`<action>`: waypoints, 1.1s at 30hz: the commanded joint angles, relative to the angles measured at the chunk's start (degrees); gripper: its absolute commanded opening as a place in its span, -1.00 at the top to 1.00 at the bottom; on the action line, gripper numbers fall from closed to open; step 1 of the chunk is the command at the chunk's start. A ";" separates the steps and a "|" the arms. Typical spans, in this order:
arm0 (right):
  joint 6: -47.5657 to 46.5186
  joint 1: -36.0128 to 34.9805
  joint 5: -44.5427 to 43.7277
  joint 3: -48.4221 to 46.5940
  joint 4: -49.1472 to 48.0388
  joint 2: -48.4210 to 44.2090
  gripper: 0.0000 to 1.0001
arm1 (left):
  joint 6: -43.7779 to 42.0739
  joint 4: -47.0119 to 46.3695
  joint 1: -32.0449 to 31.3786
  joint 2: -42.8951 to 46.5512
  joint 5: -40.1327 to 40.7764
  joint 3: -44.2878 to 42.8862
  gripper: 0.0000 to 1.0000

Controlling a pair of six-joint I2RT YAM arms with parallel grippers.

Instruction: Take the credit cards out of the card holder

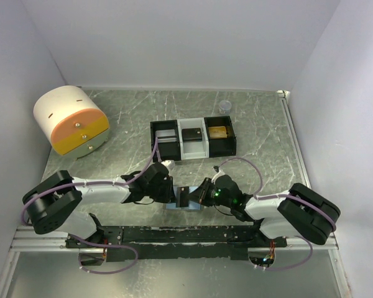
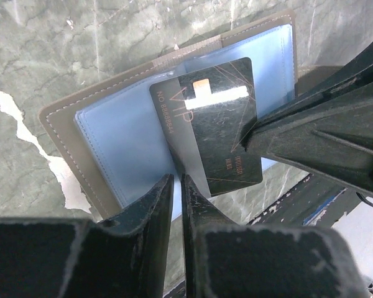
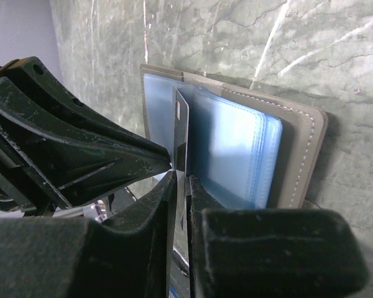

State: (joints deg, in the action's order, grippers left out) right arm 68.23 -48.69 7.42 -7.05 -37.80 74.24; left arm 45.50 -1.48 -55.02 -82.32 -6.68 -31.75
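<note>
Two grippers meet over the card holder [image 2: 115, 139], which lies open on the green marbled table [image 1: 267, 143]. It sits close to the near edge, about midway between left and right, nearer than the three-compartment tray [image 1: 153, 141]. Its grey cover faces down and its pale blue lining faces up. One black credit card [image 2: 221, 124], lettered "VIP", has one end under a clear sleeve and overhangs the holder's edge. The right gripper [image 3: 180, 180] reaches in from the right and pinches this card edge-on between its fingers. The left gripper [image 2: 177, 181] reaches in from the left, its tips at the lining just beside the card. Its fingers stand almost together with only a thin slit between them, and it cannot be told whether they nip the sleeve or anything else. Far left on the table stands a white and orange round drawer unit [image 1: 71, 121], and a small clear cup [image 1: 224, 107] stands near the far edge.
</note>
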 commanded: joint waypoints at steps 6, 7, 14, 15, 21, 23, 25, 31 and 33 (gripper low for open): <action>-0.68 0.29 2.43 -2.67 -4.48 4.56 0.70 | -0.10 1.84 -0.48 -2.39 0.39 0.95 0.59; -0.84 0.28 2.46 -3.25 -3.56 5.00 0.70 | -0.14 2.02 -0.44 -2.32 0.54 0.84 0.59; 0.49 0.33 3.75 -3.81 -7.44 8.78 0.73 | -0.23 2.41 -0.49 -2.20 0.79 0.70 0.60; 0.50 0.30 3.89 -3.80 -7.61 9.08 0.75 | -0.23 2.39 -0.49 -2.23 0.89 0.72 0.60; 0.36 0.33 1.20 -2.97 -3.93 6.35 1.00 | -0.15 3.09 -0.58 -1.93 1.34 0.72 0.61; -0.13 0.32 -0.88 -2.92 0.10 3.89 1.00 | -0.22 3.59 -0.54 -1.39 1.76 0.81 0.61; -0.86 0.29 -3.44 -2.83 4.62 0.38 1.00 | -0.31 4.27 -0.47 -0.98 2.33 0.73 0.61; -5.67 0.34 -6.65 -1.65 9.02 -10.73 1.00 | 0.03 5.15 -0.52 1.90 3.31 0.86 0.59; -7.67 0.18 -6.46 -1.97 9.78 -13.21 1.00 | 0.04 5.13 -0.55 3.58 3.29 0.75 0.56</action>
State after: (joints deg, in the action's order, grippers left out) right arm 65.39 -48.53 3.75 -9.30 -30.96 65.17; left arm 45.87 0.05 -55.11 -81.49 -5.54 -31.73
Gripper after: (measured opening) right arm 0.009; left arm 0.209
